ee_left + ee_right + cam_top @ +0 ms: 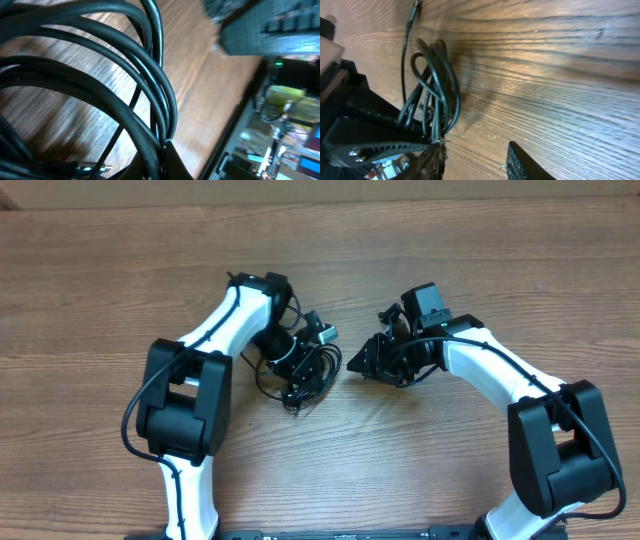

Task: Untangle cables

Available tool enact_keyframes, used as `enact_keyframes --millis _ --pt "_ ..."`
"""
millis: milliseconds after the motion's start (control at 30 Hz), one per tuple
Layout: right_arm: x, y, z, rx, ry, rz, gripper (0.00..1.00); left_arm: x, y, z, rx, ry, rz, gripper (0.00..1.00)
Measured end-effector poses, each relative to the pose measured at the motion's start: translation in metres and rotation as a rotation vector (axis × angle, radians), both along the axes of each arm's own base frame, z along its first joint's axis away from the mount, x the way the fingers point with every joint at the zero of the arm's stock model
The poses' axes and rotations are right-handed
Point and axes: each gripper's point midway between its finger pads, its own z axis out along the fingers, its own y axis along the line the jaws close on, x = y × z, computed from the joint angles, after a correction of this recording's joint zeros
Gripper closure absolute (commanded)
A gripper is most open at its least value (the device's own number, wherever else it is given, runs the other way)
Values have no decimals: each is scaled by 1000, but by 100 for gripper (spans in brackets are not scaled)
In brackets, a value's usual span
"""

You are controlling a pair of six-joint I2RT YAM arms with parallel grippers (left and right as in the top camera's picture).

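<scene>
The cables (318,372) are held as one bundle of thin black loops above the wooden table (450,260), between the two arms. My left gripper (297,368) sits on the bundle. In the left wrist view its fingertips (172,162) are pinched shut on several strands of the cables (150,85), and a silver-tipped plug (97,170) lies beside them. My right gripper (358,365) is just right of the bundle. The right wrist view shows my right gripper (477,161) open with bare wood in the gap, and the cables (437,85) loop up by its left finger (434,160).
The left arm's black gripper body (365,135) fills the lower left of the right wrist view. A blurred black part of the right arm (265,27) hangs at the top right of the left wrist view. Beyond the table's edge (240,125) stands cluttered equipment.
</scene>
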Motion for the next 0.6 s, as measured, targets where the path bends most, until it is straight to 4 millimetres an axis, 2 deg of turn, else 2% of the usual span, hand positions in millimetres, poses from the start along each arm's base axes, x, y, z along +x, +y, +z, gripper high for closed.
enact_keyframes --millis 200,333,433,600 --pt "2 5 3 22 23 -33 63 -9 -3 12 -85 22 -32 96" --pt "2 8 4 27 29 -43 64 -8 -4 12 -96 14 -38 96" --pt "-1 13 3 22 34 -34 69 -8 -4 12 -96 14 -38 96" --pt "-9 16 -5 -45 33 -24 70 -8 -4 12 -96 14 -38 96"
